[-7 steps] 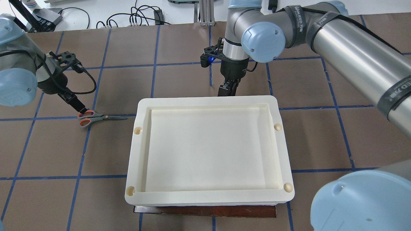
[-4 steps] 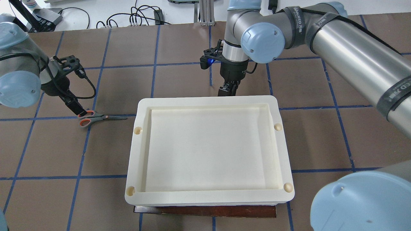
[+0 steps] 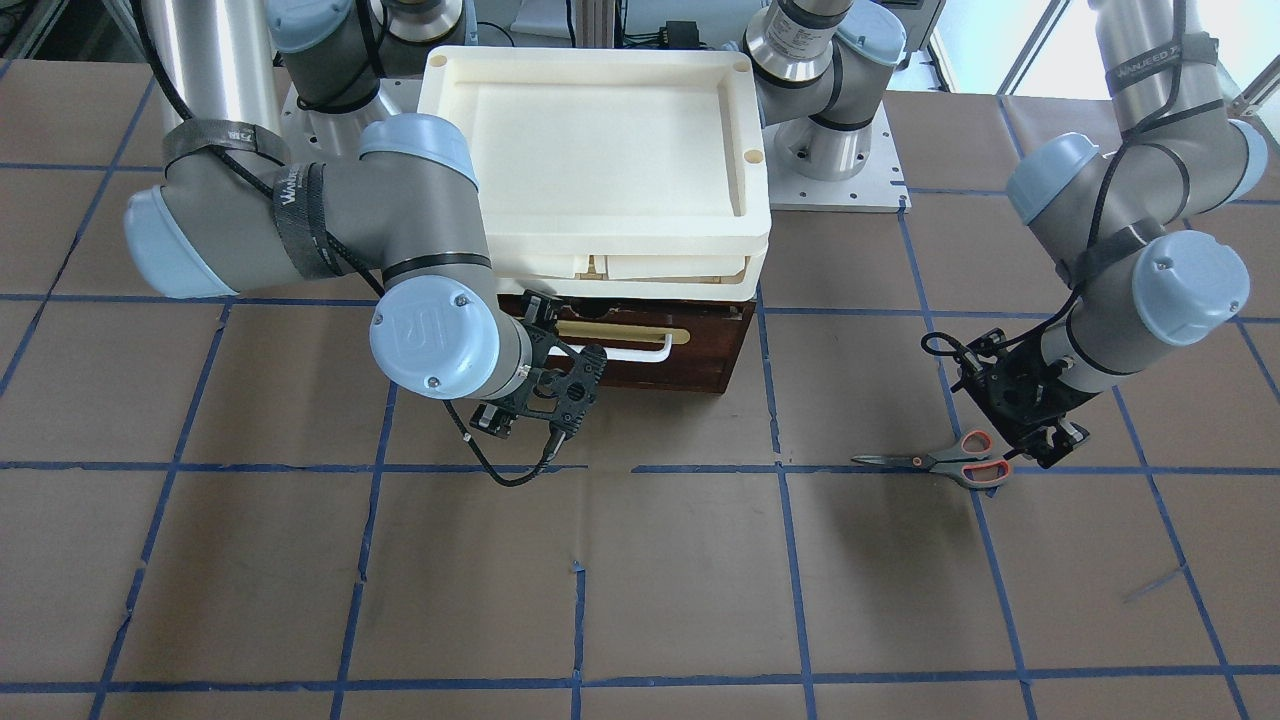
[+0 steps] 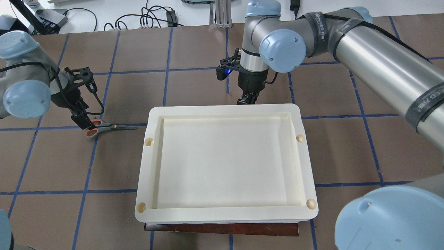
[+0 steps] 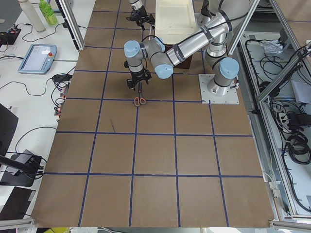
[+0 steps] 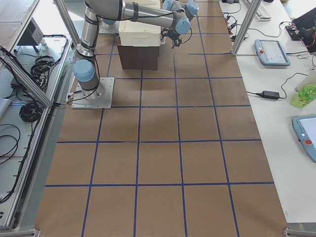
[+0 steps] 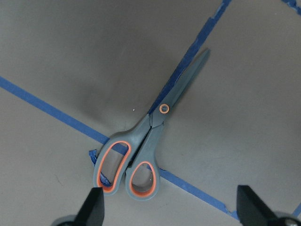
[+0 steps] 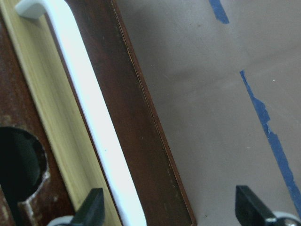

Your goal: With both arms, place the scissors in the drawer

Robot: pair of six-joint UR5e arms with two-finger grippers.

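Note:
The scissors (image 4: 104, 127) lie flat on the table, left of the trays, blades pointing towards the trays; they also show in the front view (image 3: 940, 462). My left gripper (image 4: 80, 121) hangs open well above the orange-lined handles. In the left wrist view the scissors (image 7: 146, 155) lie between and ahead of the two fingertips (image 7: 94, 207). The dark brown drawer (image 3: 700, 350) sits shut under the trays, with its white bar handle (image 3: 640, 352). My right gripper (image 4: 244, 100) is open at the drawer front, and the handle (image 8: 94, 127) is close to one fingertip (image 8: 91, 209).
A stack of cream plastic trays (image 4: 225, 109) sits on top of the drawer cabinet and overhangs its front. Blue tape lines (image 4: 166, 69) cross the brown table. Cables and boxes (image 4: 152, 17) lie beyond the far edge.
My left gripper has come down a little over the scissors' handles and its wrist has turned. My right gripper has edged closer to the drawer front. The scissors have not moved.

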